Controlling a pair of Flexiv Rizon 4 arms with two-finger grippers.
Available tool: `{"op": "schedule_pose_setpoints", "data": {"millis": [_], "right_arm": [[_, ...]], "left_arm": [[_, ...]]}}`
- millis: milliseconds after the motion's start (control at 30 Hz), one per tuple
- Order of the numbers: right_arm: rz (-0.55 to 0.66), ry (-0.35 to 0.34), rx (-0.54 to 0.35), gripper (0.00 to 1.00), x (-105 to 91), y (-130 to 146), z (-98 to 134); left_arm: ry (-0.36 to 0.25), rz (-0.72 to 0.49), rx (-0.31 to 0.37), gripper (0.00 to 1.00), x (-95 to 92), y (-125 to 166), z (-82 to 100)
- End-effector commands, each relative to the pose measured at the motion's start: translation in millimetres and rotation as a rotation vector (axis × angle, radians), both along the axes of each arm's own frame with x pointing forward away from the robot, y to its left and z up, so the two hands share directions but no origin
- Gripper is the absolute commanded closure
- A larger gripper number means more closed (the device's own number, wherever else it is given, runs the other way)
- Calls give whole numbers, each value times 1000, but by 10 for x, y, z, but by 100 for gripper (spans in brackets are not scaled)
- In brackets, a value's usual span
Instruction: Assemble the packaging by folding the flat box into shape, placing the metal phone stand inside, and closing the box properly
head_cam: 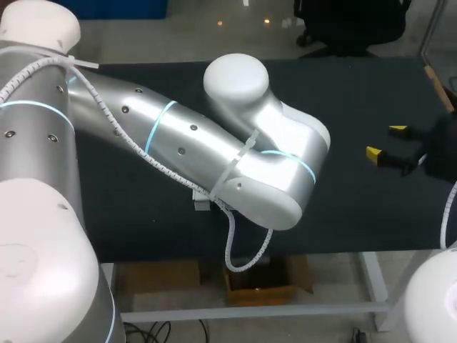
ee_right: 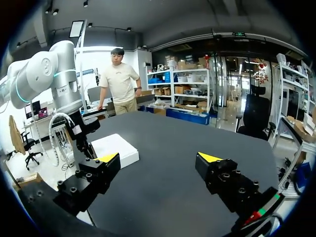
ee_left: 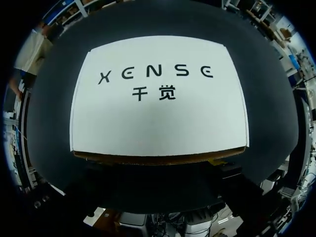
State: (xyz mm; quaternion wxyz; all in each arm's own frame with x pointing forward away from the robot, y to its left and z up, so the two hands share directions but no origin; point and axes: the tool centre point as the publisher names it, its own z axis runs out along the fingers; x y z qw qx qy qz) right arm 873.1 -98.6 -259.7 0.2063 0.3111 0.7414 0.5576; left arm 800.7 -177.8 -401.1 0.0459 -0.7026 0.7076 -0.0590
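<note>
White box lies on the table right under the left arm, whose grip I can't tell, lid seemingly shut, right gripper wide open and empty well apart: closing step, I'd say, next needing a firm press along the front flap.

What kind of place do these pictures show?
Probably a robot workbench for a packing job: a dark table, the left arm above a white box, and the right gripper open over bare tabletop.
</note>
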Motion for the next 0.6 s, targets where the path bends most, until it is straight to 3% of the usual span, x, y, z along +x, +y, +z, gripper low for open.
{"op": "schedule_pose_setpoints", "data": {"millis": [33, 267, 600], "right_arm": [[26, 13, -30, 0, 129, 14, 39], [43, 19, -45, 0, 230, -38, 26], [43, 19, -45, 0, 230, -38, 26]], "left_arm": [[14, 5, 0, 0, 101, -11, 9], [28, 23, -5, 0, 267, -7, -4], [28, 34, -12, 0, 572, 7, 11]]}}
